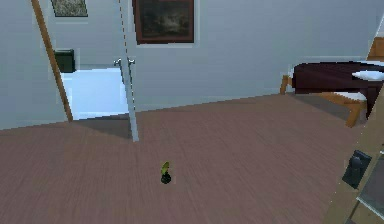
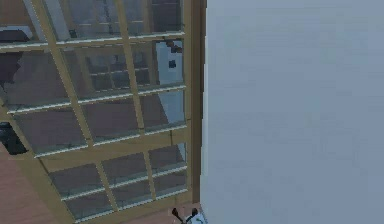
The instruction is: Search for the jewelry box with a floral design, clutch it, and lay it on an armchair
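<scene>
Where floorboards [image 1: 230, 150] spread, a pot [image 1: 166, 180] (small, dark) holds yellow leaves [image 1: 166, 166].

We find even, moderate light on the wooden floor [image 1: 220, 140] and the grey wall [image 1: 250, 60]. The brightest area lies beyond the open door [image 1: 128, 70]. In the arm side view, the pale wall [image 2: 300, 100] is flat and shadowless, and the glass panes [image 2: 100, 110] look dim. The door frame [image 1: 52, 62] leans at the edge through distortion.
</scene>
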### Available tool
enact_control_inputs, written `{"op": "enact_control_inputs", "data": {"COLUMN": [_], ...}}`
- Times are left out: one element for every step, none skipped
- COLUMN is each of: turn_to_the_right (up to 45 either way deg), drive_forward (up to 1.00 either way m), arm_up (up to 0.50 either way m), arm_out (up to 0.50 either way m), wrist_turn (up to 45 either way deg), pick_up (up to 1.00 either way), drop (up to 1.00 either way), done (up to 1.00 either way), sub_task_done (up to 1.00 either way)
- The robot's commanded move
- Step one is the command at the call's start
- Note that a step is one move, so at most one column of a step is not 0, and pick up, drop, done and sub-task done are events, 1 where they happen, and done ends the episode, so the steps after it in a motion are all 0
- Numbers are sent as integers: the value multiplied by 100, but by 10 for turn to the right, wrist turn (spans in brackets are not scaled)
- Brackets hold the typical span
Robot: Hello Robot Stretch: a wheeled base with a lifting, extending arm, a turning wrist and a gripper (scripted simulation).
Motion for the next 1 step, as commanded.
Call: {"op": "enact_control_inputs", "data": {"turn_to_the_right": [0], "drive_forward": [0], "arm_up": [0], "arm_out": [0], "wrist_turn": [120], "pick_up": [0], "drop": [0], "done": [0], "sub_task_done": [0]}}
